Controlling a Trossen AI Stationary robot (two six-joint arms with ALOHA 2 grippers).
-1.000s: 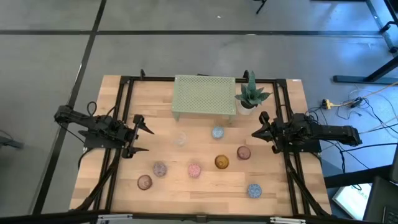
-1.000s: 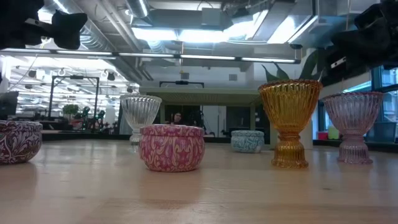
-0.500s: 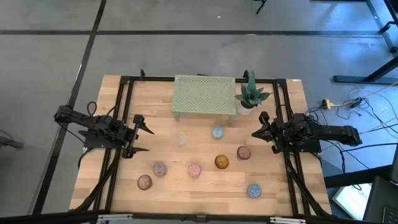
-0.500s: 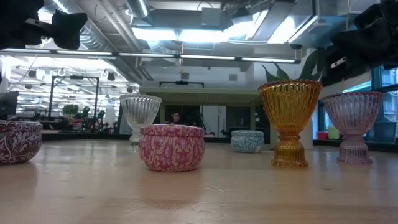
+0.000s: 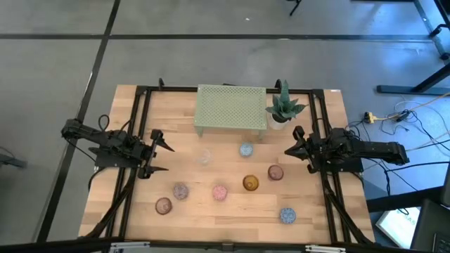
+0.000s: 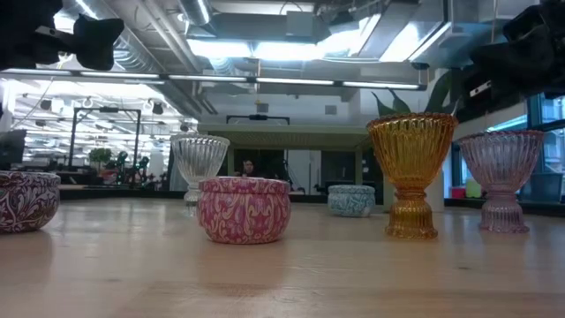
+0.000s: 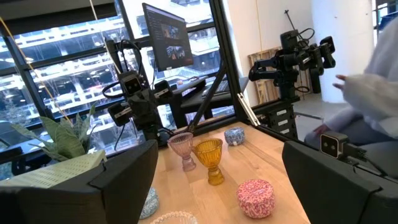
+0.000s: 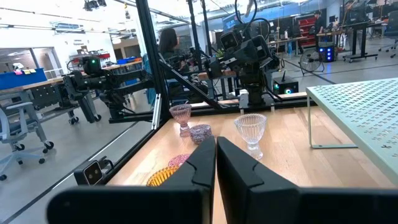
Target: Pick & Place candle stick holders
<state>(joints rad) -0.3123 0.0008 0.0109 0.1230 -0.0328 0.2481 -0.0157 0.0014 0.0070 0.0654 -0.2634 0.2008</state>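
1. Nothing has moved since the earlier frames: small round glass candle stick holders (image 5: 220,190) stand scattered across the worktop's (image 5: 316,218) front half.
2. Left gripper (image 5: 160,154) hovers spread wide, empty, near the left edge.
3. Right gripper (image 5: 291,147) hovers closed, empty, near the right edge.
4. The low view and the left wrist view show the amber ribbed goblet's (image 6: 410,172) stem.

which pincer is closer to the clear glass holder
Left. The left pincer hovers open just beside the clear glass holder, at the table's left edge. The right pincer, shut, sits across the table, well past the blue holder.
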